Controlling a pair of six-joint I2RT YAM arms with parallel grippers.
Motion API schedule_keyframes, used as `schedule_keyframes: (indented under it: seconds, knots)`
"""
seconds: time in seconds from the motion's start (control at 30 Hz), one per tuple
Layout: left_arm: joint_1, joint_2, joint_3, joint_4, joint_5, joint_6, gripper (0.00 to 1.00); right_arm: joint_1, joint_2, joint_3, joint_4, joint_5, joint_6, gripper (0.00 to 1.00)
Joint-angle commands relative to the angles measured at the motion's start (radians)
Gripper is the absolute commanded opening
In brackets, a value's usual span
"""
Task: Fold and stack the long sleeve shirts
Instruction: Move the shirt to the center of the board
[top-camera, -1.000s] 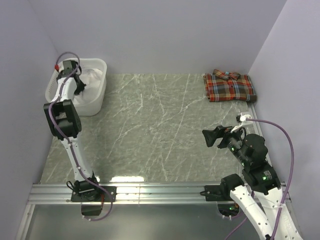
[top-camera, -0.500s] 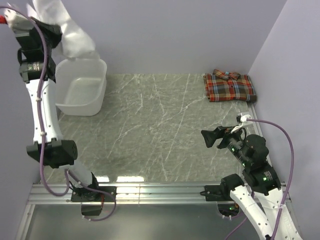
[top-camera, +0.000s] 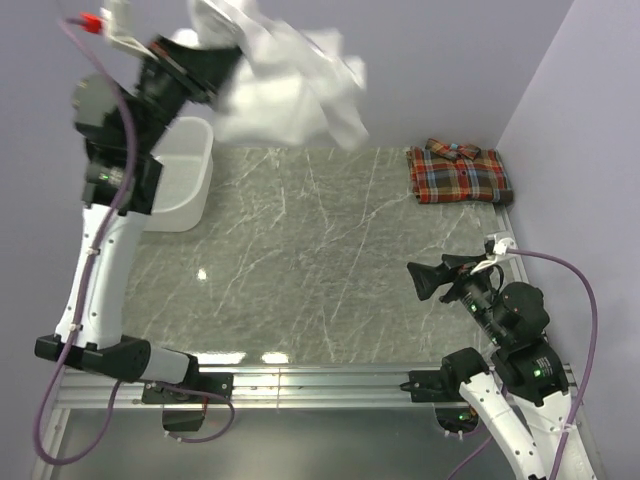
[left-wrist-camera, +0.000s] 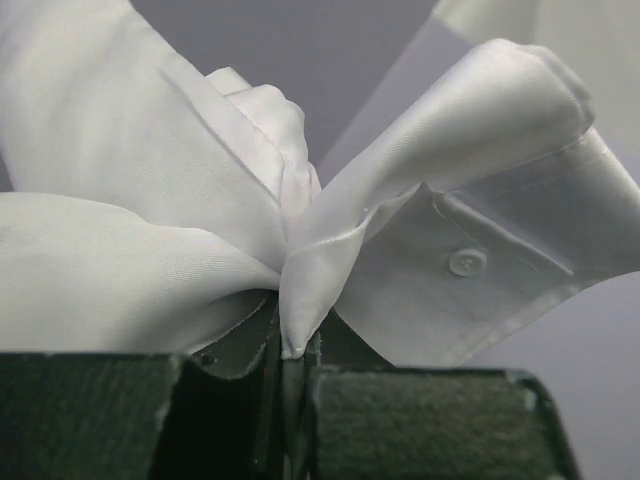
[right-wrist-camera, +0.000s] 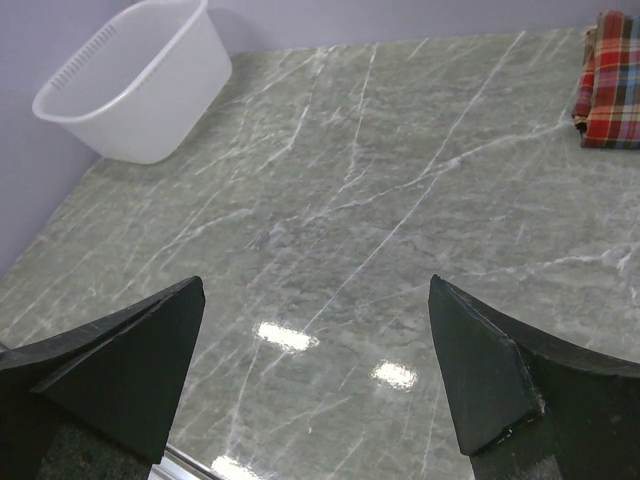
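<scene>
Left end effector (left-wrist-camera: 290, 365), raised high at the left, is clenched on the white shirt (top-camera: 290, 95), which billows in the air beside the white basket (top-camera: 185, 195); the plaid shirt (top-camera: 460, 175) lies folded in the counter's (top-camera: 320, 260) far right corner; the right end effector (top-camera: 425, 278) hovers released at near right.

white shirt (top-camera: 290, 95); red-orange plaid shirt (top-camera: 460, 178); white basket (top-camera: 185, 190); grey-green marbled table (top-camera: 300, 270).

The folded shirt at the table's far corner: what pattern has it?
Red-orange plaid with blue and white lines; the folded shirt shows best from the top camera.
</scene>
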Motion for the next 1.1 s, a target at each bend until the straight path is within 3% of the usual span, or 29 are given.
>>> schedule_keyframes:
  seconds: [0.0, 0.07, 0.1, 0.23, 0.33, 0.43, 0.6, 0.83, 1.07]
  knots:
    - [-0.088, -0.037, -0.218, 0.109, 0.094, 0.025, 0.12, 0.007, -0.014, 0.049, 0.012, 0.019, -0.011, 1.0]
    - [-0.141, -0.097, -0.437, 0.151, 0.079, 0.047, 0.3, 0.009, -0.011, 0.047, 0.004, 0.023, -0.013, 1.0]
    - [-0.154, -0.119, -0.505, 0.146, 0.073, 0.057, 0.48, 0.007, -0.011, 0.046, 0.004, 0.02, -0.017, 1.0]
    - [-0.175, -0.259, -0.795, 0.027, 0.021, 0.155, 0.73, 0.009, 0.036, 0.06, -0.007, -0.025, -0.039, 1.0]
    - [-0.177, -0.397, -0.959, -0.114, -0.12, 0.233, 0.87, 0.007, 0.102, 0.073, -0.018, -0.089, -0.053, 1.0]
    - [-0.177, -0.514, -1.068, -0.26, -0.258, 0.27, 0.92, 0.007, 0.191, 0.066, 0.005, -0.152, -0.034, 1.0]
    - [-0.175, -0.567, -1.098, -0.389, -0.381, 0.297, 0.92, 0.018, 0.363, 0.034, 0.073, -0.195, 0.056, 0.98]
    - [-0.174, -0.502, -1.156, -0.336, -0.41, 0.324, 0.91, 0.024, 0.604, -0.057, 0.229, -0.183, 0.17, 0.81]
    - [-0.175, -0.461, -1.219, -0.24, -0.357, 0.337, 0.91, 0.024, 0.748, -0.179, 0.439, -0.157, 0.341, 0.81]
